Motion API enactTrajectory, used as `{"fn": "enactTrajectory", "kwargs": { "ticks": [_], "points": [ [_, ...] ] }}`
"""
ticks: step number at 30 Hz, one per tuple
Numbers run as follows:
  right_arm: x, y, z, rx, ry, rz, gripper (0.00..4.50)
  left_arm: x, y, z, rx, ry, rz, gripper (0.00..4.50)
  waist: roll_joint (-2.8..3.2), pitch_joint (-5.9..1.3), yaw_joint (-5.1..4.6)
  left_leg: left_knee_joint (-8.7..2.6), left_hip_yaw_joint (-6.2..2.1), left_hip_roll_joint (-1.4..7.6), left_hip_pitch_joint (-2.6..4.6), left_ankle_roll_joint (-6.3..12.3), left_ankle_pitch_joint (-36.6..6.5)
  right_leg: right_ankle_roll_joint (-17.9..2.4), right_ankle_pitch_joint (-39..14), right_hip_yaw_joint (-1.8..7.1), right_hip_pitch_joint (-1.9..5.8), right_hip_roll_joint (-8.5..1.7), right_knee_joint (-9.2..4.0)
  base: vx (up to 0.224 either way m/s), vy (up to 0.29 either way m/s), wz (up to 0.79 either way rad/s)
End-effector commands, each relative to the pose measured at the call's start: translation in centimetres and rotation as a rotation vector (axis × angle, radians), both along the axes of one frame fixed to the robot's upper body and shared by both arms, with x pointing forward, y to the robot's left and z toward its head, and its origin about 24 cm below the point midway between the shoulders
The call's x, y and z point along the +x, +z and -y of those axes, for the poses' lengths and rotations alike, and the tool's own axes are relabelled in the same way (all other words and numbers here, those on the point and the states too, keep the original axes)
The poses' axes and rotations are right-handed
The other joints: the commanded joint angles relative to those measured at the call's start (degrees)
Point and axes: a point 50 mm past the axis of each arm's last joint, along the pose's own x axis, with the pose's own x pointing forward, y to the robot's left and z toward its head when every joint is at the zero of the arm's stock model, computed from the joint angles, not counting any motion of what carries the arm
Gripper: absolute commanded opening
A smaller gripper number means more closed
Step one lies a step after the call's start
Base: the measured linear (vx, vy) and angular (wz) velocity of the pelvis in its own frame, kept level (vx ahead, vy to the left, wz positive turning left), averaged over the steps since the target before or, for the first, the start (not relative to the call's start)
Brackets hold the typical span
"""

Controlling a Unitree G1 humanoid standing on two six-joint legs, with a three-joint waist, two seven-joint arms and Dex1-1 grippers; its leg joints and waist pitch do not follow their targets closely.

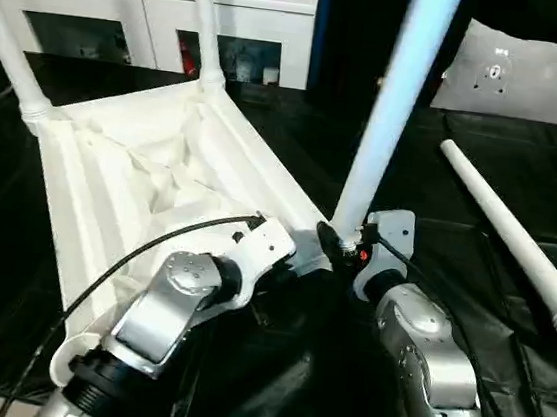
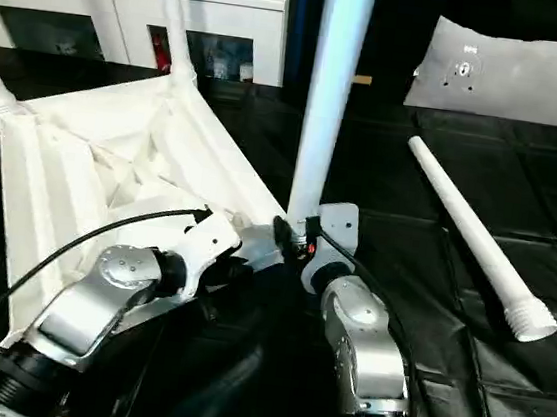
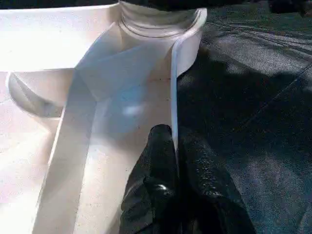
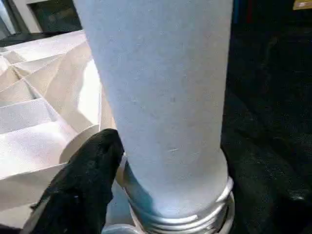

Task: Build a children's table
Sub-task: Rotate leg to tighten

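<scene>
Table top (image 1: 150,184): lies upside down on the black-covered work table (image 2: 459,390), ribs up, in front of me and to my left.

Legs fitted: far left (image 1: 9,57) and far right (image 1: 206,29), both standing in their sockets.

Third leg (image 1: 396,101): upright at the near right corner, its threaded base at the socket (image 4: 180,214); I judge it not fully seated.

Fourth leg (image 2: 477,236): loose on the work table, well to the right.

My left gripper (image 3: 176,180): clenched on the thin raised rim (image 3: 174,87) near that corner.

My right gripper (image 1: 350,245): at the third leg's base. One finger (image 4: 83,180) lies beside it; whether I am grasping the leg I cannot tell.

Risks:
- Leg tips over if my right gripper leaves before the thread bites.
- Cross-threading if the leg turns while tilted.
- Left fingers slip off the thin rim, and the top spins with the leg.
</scene>
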Motion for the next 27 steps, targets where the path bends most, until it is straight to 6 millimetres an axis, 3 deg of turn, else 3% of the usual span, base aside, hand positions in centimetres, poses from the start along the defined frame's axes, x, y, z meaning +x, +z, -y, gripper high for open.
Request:
{"fn": "enactTrajectory", "kwargs": {
  "ticks": [1,5,8,14,15,18,22,27],
  "points": [
    [-1.0,-1.5,-1.1,0.040,0.085,-0.089,3.75,0.5,2.1,0.3,-0.036,-0.047,0.080,0.00,0.26,-3.10,0.32,-3.35,-0.30,1.16,-0.22,1.00,-5.9,-12.9,1.2,1.42,2.84,-2.35,-3.42,0.000,0.000,0.00],
    [-1.5,-1.2,-0.4,0.041,0.121,-0.063,4.16,1.0,1.9,-1.0,-0.024,-0.057,0.067,0.00,0.20,-3.44,0.55,-2.82,-0.27,0.99,-0.38,2.19,-2.0,-13.8,8.5,1.34,3.06,-2.13,-2.69,0.000,0.000,0.00],
    [-2.1,-0.8,0.5,0.036,0.167,-0.033,4.27,1.5,1.7,-2.0,-0.001,-0.091,0.070,0.00,0.42,-3.46,0.86,-2.77,-0.22,1.04,-0.28,2.85,-2.7,-13.8,6.7,1.25,3.00,-2.23,-2.83,0.000,0.000,0.00],
    [-3.4,0.0,3.0,-0.017,0.309,0.027,4.45,1.9,1.2,-4.0,0.049,-0.246,0.048,0.00,0.43,-3.04,1.04,-3.01,-0.30,1.24,-0.22,2.08,-8.0,-13.5,0.3,1.31,2.77,-2.33,-3.16,0.000,0.000,0.00],
    [-3.5,0.1,3.3,-0.030,0.334,0.032,4.45,2.0,1.0,-4.2,0.058,-0.269,0.041,0.00,0.82,-2.97,1.05,-3.08,-0.28,1.41,-0.15,1.79,-8.9,-13.7,-0.8,1.34,2.55,-2.53,-3.13,0.000,0.000,0.00],
    [-4.0,0.8,4.9,-0.094,0.500,0.034,4.45,2.1,0.9,-5.3,0.080,-0.413,0.008,0.00,0.65,-2.97,1.60,-2.95,-0.22,1.31,0.01,2.11,-10.2,-13.5,-3.1,1.39,2.63,-2.49,-3.33,0.000,0.000,0.00],
    [-3.5,1.4,6.0,-0.151,0.583,0.035,4.45,2.2,0.9,-6.2,0.089,-0.508,-0.035,0.00,0.64,-3.24,2.24,-2.61,-0.11,1.39,0.01,2.86,-7.1,-15.2,1.8,1.37,2.55,-2.59,-2.70,0.000,0.000,0.00],
    [-2.3,1.9,6.0,-0.262,0.728,0.060,4.45,2.2,0.7,-6.5,0.144,-0.645,-0.069,0.00,0.55,-3.18,3.07,-2.32,0.09,1.61,0.16,3.79,-6.5,-16.8,3.7,1.25,2.33,-2.76,-2.32,0.000,0.000,0.00]
  ]
}}
